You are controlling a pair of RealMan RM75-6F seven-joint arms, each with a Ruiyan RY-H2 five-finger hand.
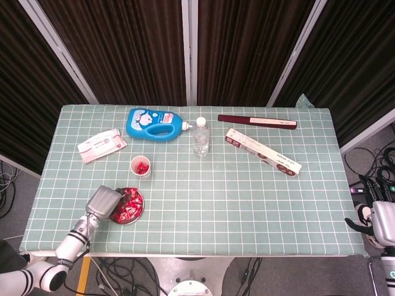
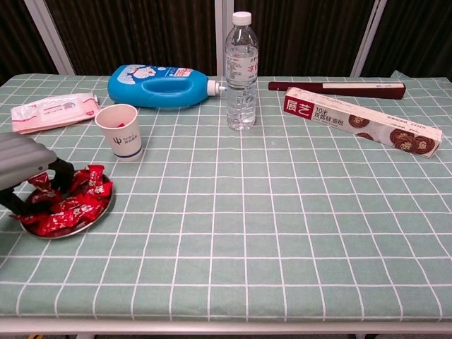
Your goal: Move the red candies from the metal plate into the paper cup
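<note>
Lower left of frame: left hand [image 2: 28, 169], fingers curled into the small, light, crinkly-wrapped red candies [image 2: 74, 201]; grasp unclear, pinch a wrapper's twisted end

Bright even light, sharp, soft shadows

Shiny metal plate [image 2: 99, 215], glossy-wrapped red candies [image 2: 70, 205], matt paper cup [image 2: 120, 131]
</note>
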